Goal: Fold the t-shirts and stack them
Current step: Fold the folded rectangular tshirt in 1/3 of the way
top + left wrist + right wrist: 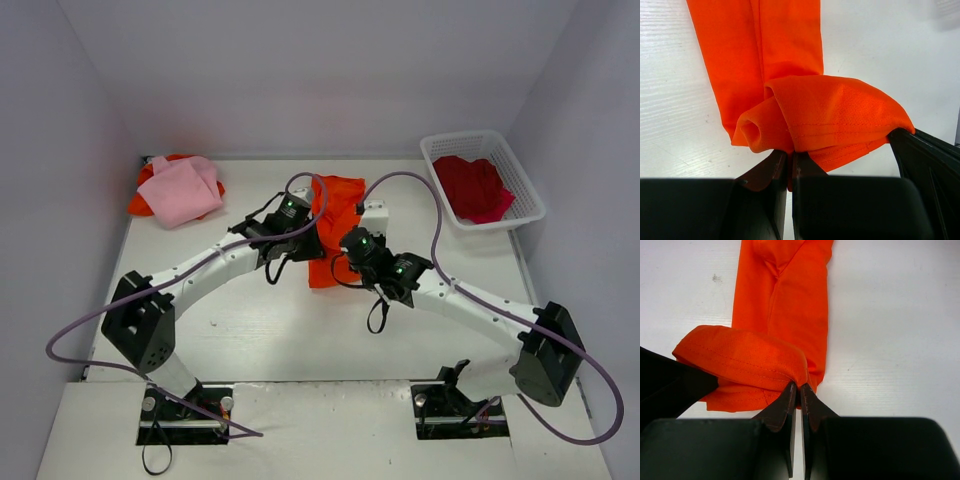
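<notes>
Orange t-shirt (338, 205): narrow strip in middle of desk (250, 330), near end curled up. Left claw (789, 162) and right claw (798, 392) both clamped on that hem. Pink t-shirt (185, 190) far left, red t-shirt (475, 185) in basket (530, 205).

The left hand (790, 162) pinches the near end of the orange shirt (840, 115), its fingers closed on the cloth, which bunches into a rolled fold above them. Beyond, the shirt lies as a narrow strip on the white worktop (900, 55).
</notes>
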Robot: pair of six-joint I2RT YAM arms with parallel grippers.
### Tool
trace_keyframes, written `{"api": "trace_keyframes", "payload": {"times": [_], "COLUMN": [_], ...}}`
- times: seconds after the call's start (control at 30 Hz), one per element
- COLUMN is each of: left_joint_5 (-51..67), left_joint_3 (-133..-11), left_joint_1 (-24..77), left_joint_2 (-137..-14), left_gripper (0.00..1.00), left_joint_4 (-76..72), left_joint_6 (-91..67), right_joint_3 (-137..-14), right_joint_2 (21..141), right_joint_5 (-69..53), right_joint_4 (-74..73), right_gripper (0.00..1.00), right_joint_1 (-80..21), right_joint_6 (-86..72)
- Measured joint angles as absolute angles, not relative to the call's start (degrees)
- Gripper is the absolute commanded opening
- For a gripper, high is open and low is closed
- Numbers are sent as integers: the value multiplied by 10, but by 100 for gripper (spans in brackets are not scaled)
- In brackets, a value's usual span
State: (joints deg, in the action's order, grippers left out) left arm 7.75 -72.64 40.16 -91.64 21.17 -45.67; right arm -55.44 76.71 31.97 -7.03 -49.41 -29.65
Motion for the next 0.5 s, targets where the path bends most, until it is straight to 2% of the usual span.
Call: {"api": "trace_keyframes", "payload": {"times": [0.5], "left_joint_5": [90], "left_joint_3": [-763], "left_joint_1": [388], "left_joint_2": [-969], "left_gripper": [0], "left_joint_4": [211], "left_joint_6": [-442], "right_joint_3": [-553], "right_joint_2": [808], "right_joint_5": [284], "right_joint_4": [-28], "right_gripper": [0], "right_joint_1": [-451], "right_joint_6": [-262]}}
